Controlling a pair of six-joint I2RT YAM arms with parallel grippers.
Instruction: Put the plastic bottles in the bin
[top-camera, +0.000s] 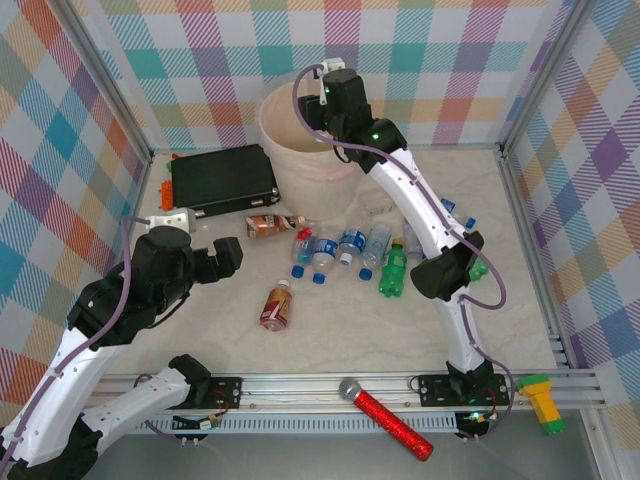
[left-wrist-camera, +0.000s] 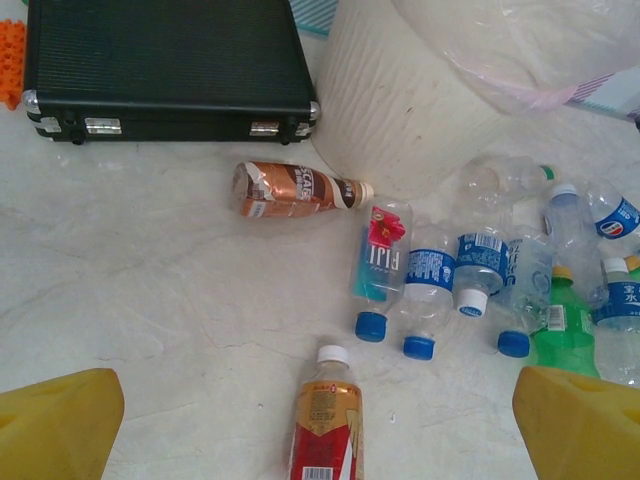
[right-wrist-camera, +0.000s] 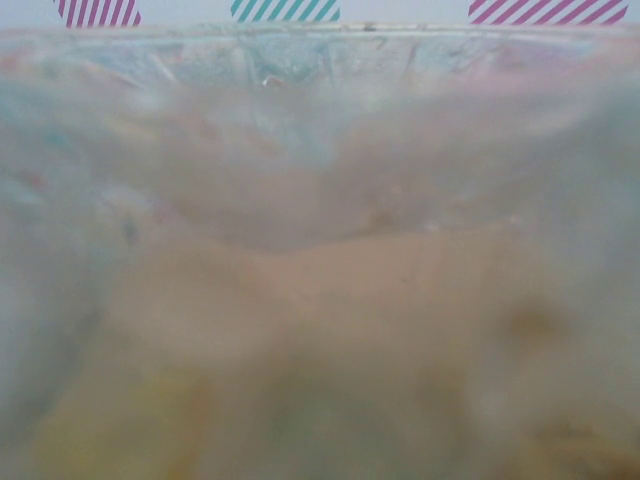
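Several plastic bottles lie on the table in front of the bin (top-camera: 300, 152): a brown one (top-camera: 268, 226) (left-wrist-camera: 290, 190), clear blue-capped ones (top-camera: 335, 250) (left-wrist-camera: 432, 275), a green one (top-camera: 394, 270) (left-wrist-camera: 563, 330), and a red-and-gold one with a white cap (top-camera: 277, 306) (left-wrist-camera: 326, 425). My left gripper (top-camera: 228, 262) (left-wrist-camera: 320, 430) hovers open over the red-and-gold bottle, yellow fingers (left-wrist-camera: 55, 425) wide on either side. My right gripper (top-camera: 318, 100) reaches over the bin's rim. The right wrist view is a blur of clear liner (right-wrist-camera: 320, 150) and beige wall; its fingers cannot be made out.
A black case (top-camera: 222, 178) (left-wrist-camera: 165, 60) lies left of the bin, with an orange piece (top-camera: 165, 190) at its far end. A red glittery microphone (top-camera: 390, 418) and a yellow-green object (top-camera: 545, 400) rest on the front rail. Checkered walls enclose the table.
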